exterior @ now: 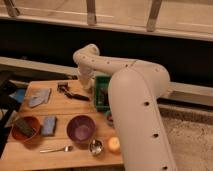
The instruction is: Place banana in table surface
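The table surface (60,107) is a light-brown plank top at lower left. My white arm comes up from the lower right, bends at the elbow (87,54) and points down at the back of the table. My gripper (82,86) is low over the table's far part, just left of the green tray (101,80). The arm's wrist covers most of it. I cannot make out the banana; it is hidden or out of view. A dark, thin object (71,92) lies on the wood right beside the gripper.
A purple bowl (81,128), a small metal cup (96,146), a yellow-orange ball (114,144) and a spoon (56,149) sit near the front. A brown bowl (24,129), a blue cloth (49,125) and a grey cloth (39,97) lie at the left.
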Controlling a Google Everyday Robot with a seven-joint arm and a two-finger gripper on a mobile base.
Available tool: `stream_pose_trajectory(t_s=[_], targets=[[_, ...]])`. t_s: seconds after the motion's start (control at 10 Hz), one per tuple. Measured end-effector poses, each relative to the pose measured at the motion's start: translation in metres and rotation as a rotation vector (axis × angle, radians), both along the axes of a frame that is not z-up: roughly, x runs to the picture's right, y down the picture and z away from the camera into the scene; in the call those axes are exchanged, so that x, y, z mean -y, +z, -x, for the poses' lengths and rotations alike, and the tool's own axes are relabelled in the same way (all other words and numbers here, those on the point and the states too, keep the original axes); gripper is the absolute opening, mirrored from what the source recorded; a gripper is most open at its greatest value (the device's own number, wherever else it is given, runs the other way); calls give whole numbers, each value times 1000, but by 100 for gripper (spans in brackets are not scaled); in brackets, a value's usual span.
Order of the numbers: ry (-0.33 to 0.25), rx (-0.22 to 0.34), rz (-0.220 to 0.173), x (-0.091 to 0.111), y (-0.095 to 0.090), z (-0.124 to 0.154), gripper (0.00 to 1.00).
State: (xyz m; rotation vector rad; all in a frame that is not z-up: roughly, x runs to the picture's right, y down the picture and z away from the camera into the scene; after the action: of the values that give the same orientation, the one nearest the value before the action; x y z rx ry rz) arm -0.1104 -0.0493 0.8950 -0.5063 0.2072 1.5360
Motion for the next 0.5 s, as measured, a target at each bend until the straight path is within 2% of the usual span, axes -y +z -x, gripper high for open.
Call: stream_pose_trajectory(t_s=[0.2, 0.3, 0.5], targets=[[1, 5, -13, 4, -19, -5, 17], [-1, 10, -18, 6, -35, -9, 17], [-2, 45, -10, -8, -63, -4, 17]])
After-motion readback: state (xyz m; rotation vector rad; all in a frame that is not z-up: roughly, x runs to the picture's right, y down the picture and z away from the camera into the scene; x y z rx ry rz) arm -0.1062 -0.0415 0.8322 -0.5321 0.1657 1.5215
